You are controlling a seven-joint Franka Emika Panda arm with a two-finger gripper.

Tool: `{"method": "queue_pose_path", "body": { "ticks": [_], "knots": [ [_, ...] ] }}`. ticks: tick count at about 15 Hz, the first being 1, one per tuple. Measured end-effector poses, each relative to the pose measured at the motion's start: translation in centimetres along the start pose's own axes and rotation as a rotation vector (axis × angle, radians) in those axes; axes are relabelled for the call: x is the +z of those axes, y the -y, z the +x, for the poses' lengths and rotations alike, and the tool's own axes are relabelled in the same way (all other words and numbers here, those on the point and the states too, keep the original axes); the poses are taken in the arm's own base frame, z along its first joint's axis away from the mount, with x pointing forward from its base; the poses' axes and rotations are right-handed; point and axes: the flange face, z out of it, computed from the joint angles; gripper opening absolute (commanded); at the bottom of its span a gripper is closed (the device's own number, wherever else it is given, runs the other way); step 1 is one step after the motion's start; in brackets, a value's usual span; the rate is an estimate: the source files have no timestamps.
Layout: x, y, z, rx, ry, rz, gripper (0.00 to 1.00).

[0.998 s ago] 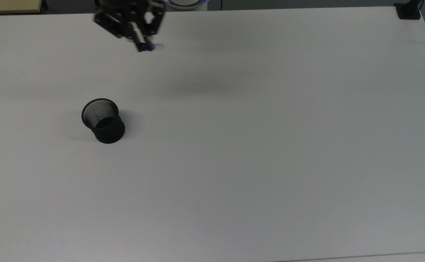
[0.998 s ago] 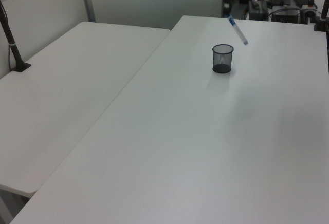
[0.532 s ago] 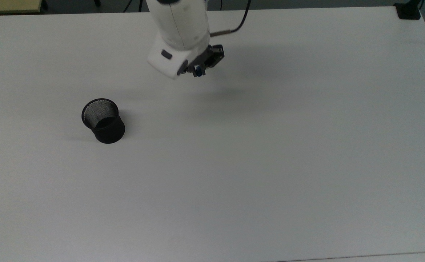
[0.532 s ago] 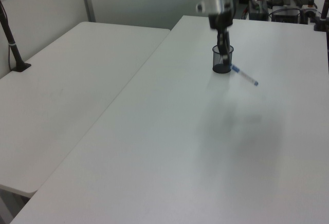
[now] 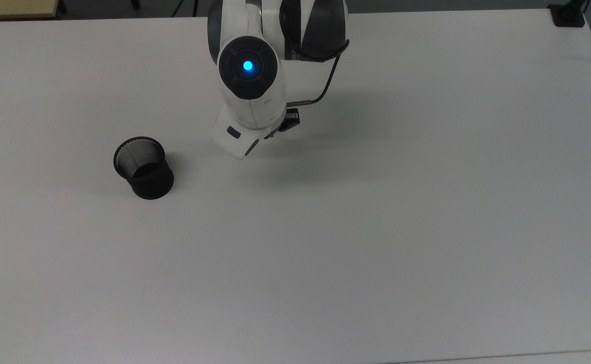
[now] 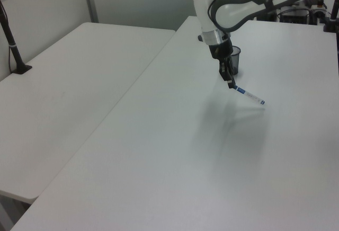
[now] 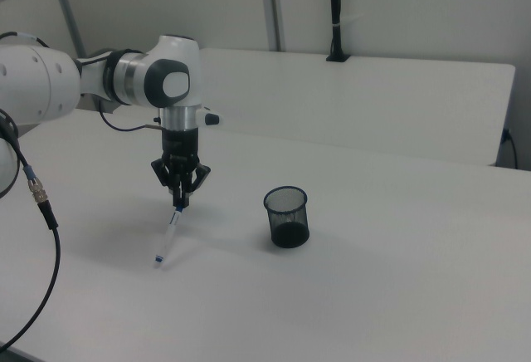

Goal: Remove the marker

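Observation:
The marker [image 7: 168, 233], a white barrel with a blue cap, hangs slanted from my gripper [image 7: 178, 204], which is shut on its upper, blue end. Its lower tip sits at or just above the white table [image 7: 373, 295]. In the left view the marker [image 6: 250, 95] slopes down to the left view's right of the gripper [image 6: 230, 84]. The black mesh cup [image 7: 287, 217] stands upright and empty on the right view's right. In the top view the cup [image 5: 143, 168] is left of the arm's wrist [image 5: 248, 88], which hides both the gripper and the marker.
A second white table [image 6: 69, 82] adjoins this one. A black post [image 6: 11, 40] is clamped to it. A black clamp [image 5: 568, 15] sits at the top view's upper right corner. A cable [image 7: 33, 188] hangs at the right view's left edge.
The arm has swung in from the table's far edge and come down low, carrying the marker. The marker now slants down close to the tabletop. The cup has not moved.

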Motion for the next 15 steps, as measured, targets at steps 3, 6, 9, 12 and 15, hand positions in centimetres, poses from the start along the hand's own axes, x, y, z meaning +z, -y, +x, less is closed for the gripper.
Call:
{"method": "queue_pose_path", "body": {
  "ticks": [3,6,9,12,15],
  "knots": [
    [0.7,-0.2,0.4,0.016,-0.010,-0.011,0.65],
    [1.3,-0.4,0.9,0.027,-0.017,-0.019,1.00],
    [1.3,-0.6,1.1,0.046,-0.030,-0.041,1.00],
    [-1.5,-1.0,0.6,0.075,-0.079,-0.068,1.00],
    [-8.8,-3.4,-2.8,0.124,-0.201,-0.066,1.00]
  ]
}}
